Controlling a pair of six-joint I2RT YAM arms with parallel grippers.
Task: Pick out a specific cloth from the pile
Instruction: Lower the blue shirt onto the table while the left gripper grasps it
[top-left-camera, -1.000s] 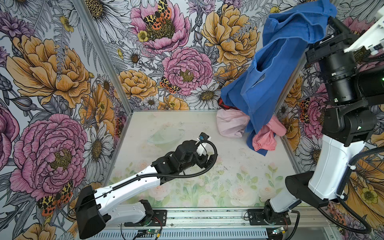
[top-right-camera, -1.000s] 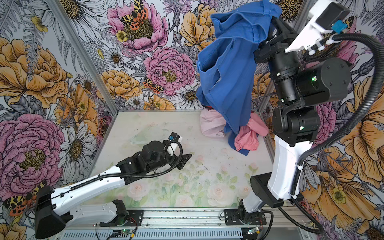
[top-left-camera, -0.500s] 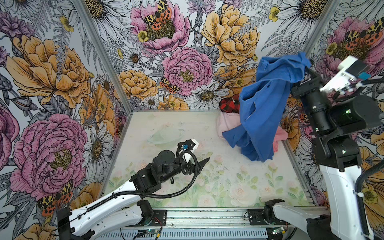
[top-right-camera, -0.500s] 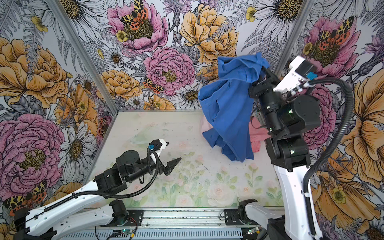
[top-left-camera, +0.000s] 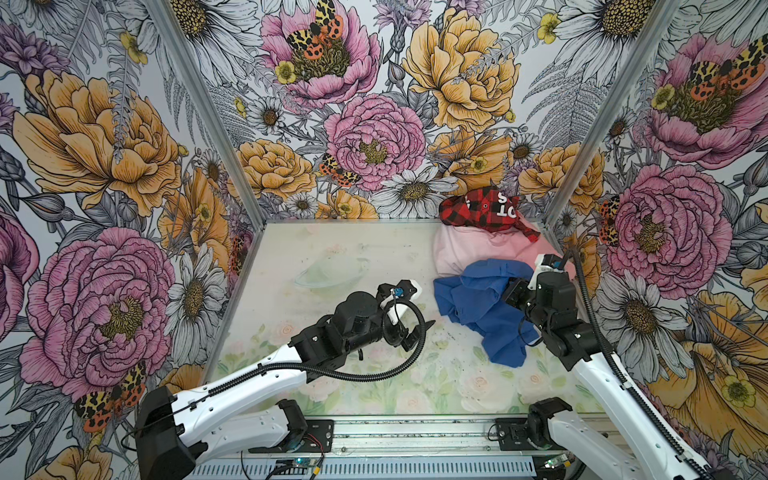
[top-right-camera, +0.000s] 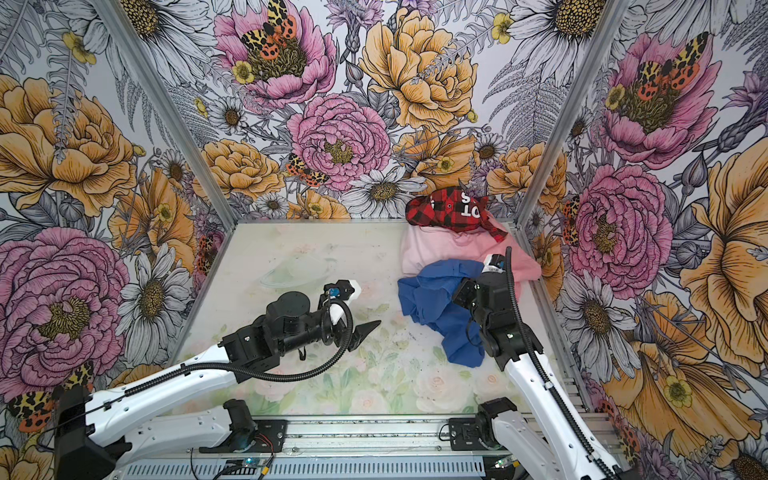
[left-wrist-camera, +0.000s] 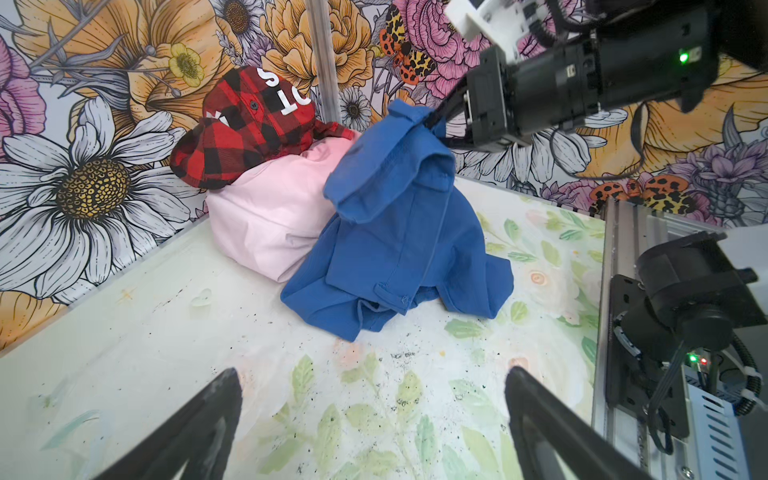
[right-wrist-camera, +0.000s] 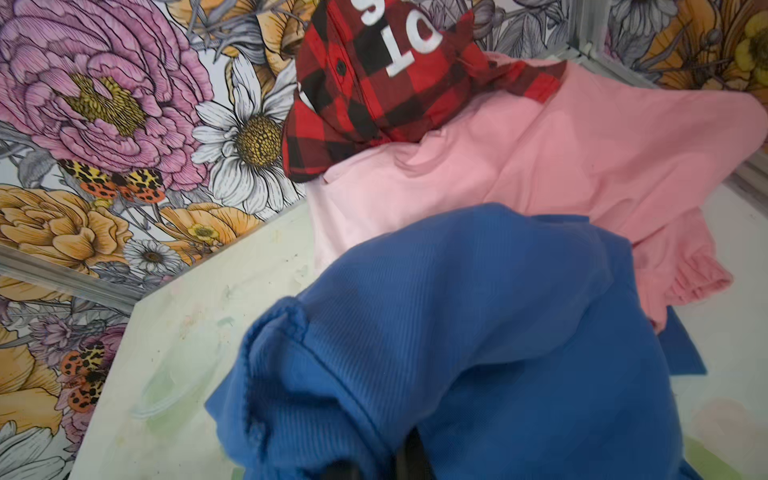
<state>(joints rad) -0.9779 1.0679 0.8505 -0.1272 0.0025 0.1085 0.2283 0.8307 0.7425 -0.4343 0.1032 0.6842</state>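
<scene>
So starting on the left side of both top views, the left gripper (left-wrist-camera: 372, 374) hangs well above the floral bench (top-left-camera: 332, 249) around mid-frame, jaws spread as wide as they go and nothing in them, pointing across at the clothes. Just to the right of it is the blue cloth (top-left-camera: 478, 307), crumpled in a heap right of centre: its lower folds lie flat on the bench and its upper part leans against the pile (top-left-camera: 478, 241). The pile sits in the upper right corner of the bench, tucked against the flowered back wall. It's a red-and-black plaid garment (top-left-camera: 482, 210) with white letters on top, a pale pink garment (top-left-camera: 461, 253) under that, and a salmon pink one (top-right-camera: 528, 266) spreading toward the right edge. Further right, the right gripper (left-wrist-camera: 436, 122) is clamped shut on a bunched top fold of the blue cloth, so that bit is pulled up into a peak. In the right wrist view the fabric fills the lower frame and hides most of the fingers.
</scene>
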